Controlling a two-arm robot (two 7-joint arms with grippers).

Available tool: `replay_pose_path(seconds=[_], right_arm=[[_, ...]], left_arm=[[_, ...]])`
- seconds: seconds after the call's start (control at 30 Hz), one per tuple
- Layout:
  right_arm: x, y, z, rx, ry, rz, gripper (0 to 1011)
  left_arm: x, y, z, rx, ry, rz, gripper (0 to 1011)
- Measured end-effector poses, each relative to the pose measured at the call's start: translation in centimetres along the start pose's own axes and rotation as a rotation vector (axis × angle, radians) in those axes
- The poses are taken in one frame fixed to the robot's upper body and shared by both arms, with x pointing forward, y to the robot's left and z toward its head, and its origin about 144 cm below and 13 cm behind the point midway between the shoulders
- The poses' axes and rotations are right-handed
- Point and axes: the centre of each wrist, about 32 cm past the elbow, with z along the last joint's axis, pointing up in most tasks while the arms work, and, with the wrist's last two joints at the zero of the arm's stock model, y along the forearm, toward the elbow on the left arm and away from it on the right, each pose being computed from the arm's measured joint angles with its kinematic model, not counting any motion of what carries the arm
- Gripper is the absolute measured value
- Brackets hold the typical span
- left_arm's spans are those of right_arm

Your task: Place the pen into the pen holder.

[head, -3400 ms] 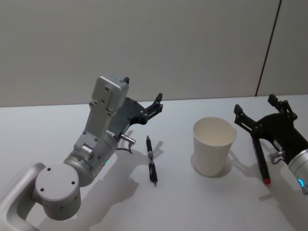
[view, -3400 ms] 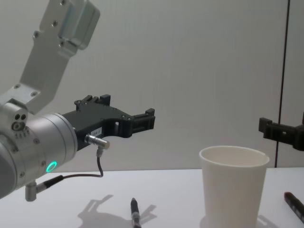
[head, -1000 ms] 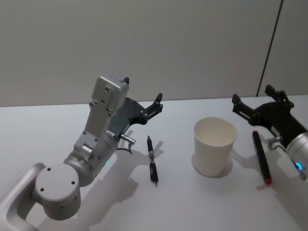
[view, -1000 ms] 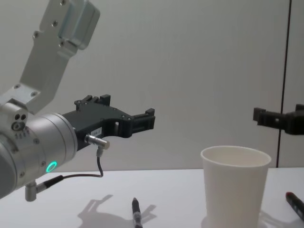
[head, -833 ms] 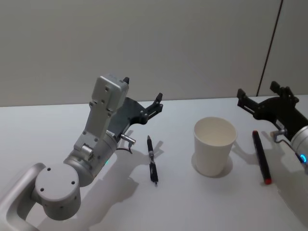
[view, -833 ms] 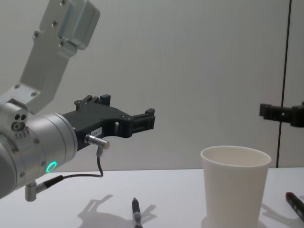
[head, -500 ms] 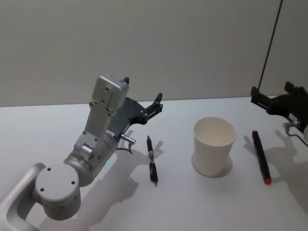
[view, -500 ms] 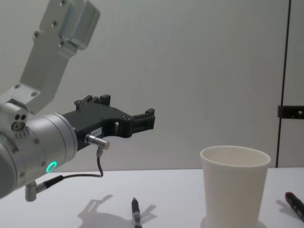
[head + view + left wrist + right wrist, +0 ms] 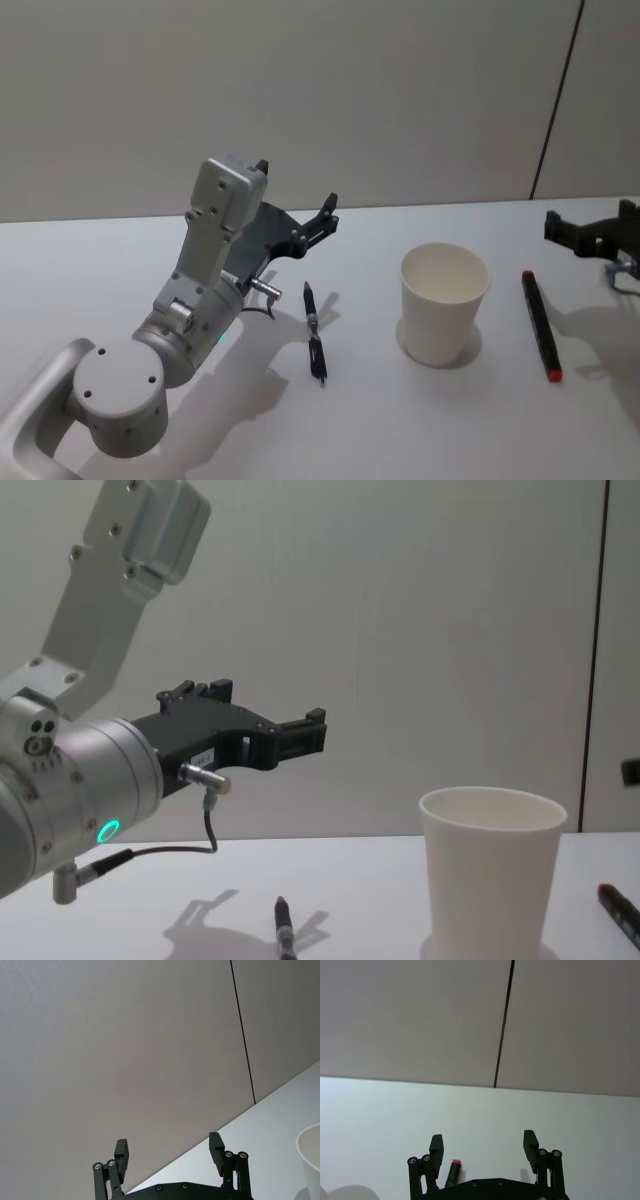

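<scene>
Right gripper (image 9: 592, 216) is moving toward the right edge of the table (image 9: 150, 260), fingers spread wide and carrying nothing; a few seconds ago it was hovering high over the red-tipped pen (image 9: 538, 325), and now it is sitting well clear of it. That pen is lying flat on the table just right of the pen holder (image 9: 440, 320), apart from it, in the same spot as before. The holder is standing upright and looking empty. Judgement: no grasp has been made, but the task is advancing; the right gripper is tilting down and lining up to reach the red-tipped pen. Left gripper (image 9: 296, 185) is hanging parked above the table, fingers spread, empty, with the black pen (image 9: 314, 333) lying just beside it, left of the holder.
</scene>
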Motion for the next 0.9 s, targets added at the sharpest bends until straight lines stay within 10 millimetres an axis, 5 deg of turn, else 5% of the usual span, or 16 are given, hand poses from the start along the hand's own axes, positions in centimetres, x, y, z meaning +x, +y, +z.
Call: replay_pose_path(seconds=[0.9], right_arm=[[-5.0,3.9,-2.8,-0.172,-0.092,-0.022,1001]], left_arm=[[0.0,0.0,0.0,0.000,0.000,0.000,1001]])
